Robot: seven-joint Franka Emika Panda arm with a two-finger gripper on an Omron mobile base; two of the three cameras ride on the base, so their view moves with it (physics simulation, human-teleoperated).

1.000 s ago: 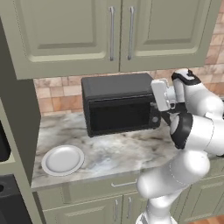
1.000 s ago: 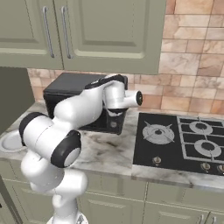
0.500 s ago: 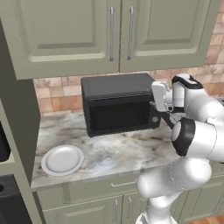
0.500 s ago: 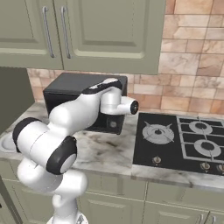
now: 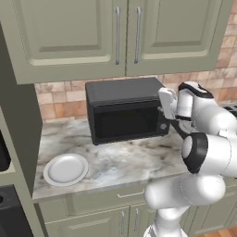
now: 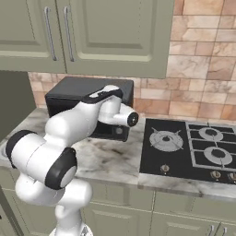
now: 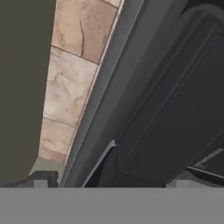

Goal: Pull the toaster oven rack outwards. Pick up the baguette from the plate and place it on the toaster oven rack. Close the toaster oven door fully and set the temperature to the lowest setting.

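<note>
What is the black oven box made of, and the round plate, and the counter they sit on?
The toaster oven looks like matte dark metal, with a shiny dark glass-like door. The plate looks like smooth pale ceramic, though it could be plastic. The counter looks like polished marble, judging by its grey veins.

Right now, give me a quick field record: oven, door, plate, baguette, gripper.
toaster oven: on the counter against the brick backsplash, under the upper cabinets
toaster oven door: looks shut, dark glass facing out
plate: on the counter, front left of the oven, nothing on it
baguette: not on the plate; can't tell if it's inside the oven through the dark glass
gripper: at the oven's right front edge by the control strip; open or shut cannot be told
stovetop: on the counter to the oven's right
</note>
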